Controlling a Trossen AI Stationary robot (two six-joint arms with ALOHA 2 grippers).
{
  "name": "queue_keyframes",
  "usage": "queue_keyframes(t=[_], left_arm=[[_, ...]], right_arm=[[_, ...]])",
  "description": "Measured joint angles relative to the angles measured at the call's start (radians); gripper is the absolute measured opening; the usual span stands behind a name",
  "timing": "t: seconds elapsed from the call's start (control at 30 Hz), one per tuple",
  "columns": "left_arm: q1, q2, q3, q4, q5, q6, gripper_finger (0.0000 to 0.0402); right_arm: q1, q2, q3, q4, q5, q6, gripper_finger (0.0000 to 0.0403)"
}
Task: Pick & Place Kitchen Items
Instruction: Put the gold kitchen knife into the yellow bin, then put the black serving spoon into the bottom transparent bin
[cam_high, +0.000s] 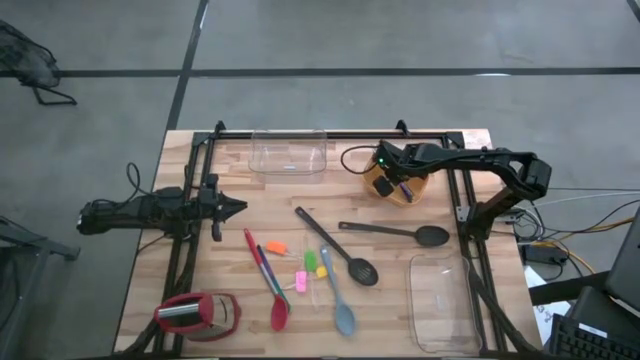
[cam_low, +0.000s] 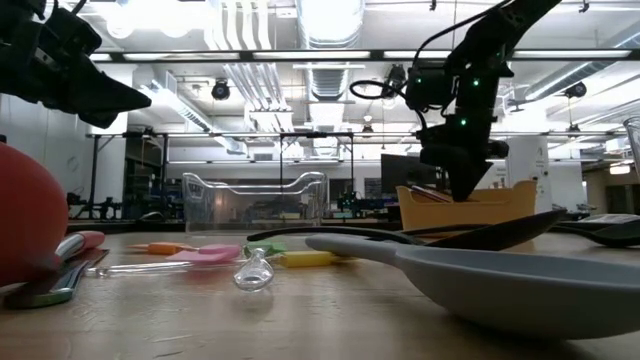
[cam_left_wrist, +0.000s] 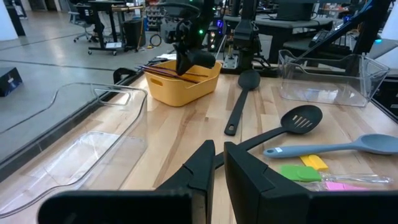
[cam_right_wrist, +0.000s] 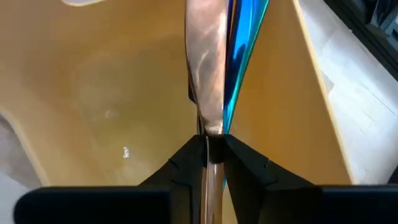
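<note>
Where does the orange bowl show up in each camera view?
High view: orange bowl at upper right, under the right gripper.
Low view: right of centre, behind the spoons.
Left wrist view: upper centre.
Right wrist view: its inside fills the picture.
Shared landmark: the right gripper in it.

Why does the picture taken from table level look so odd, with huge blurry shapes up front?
Low view: the grey-blue spoon and red gadget sit so near the lens that they loom soft, and ceiling lights glare overhead. Right wrist view: the shiny cutlery in the orange bowl reflects streaks. High view: even light.
</note>
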Motion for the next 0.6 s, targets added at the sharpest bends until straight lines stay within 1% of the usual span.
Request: queue_keyframes(t=[0.27, 0.33, 0.47, 0.6], left_arm=[[0.000, 0.000, 0.000, 0.000, 0.000, 0.000, 0.0044], [0.000, 0.000, 0.000, 0.000, 0.000, 0.000, 0.0044], [0.000, 0.000, 0.000, 0.000, 0.000, 0.000, 0.0044], [0.000, 0.000, 0.000, 0.000, 0.000, 0.000, 0.0044]], right_arm=[[0.001, -0.005, 0.000, -0.009, -0.001, -0.013, 0.0102], [0.004, -0.014, 0.000, -0.018, -0.003, -0.037, 0.0111], [0.017, -0.053, 0.000, -0.011, -0.003, -0.098, 0.0127], [0.021, -0.124, 0.001, -0.006, -0.003, -0.128, 0.0141]])
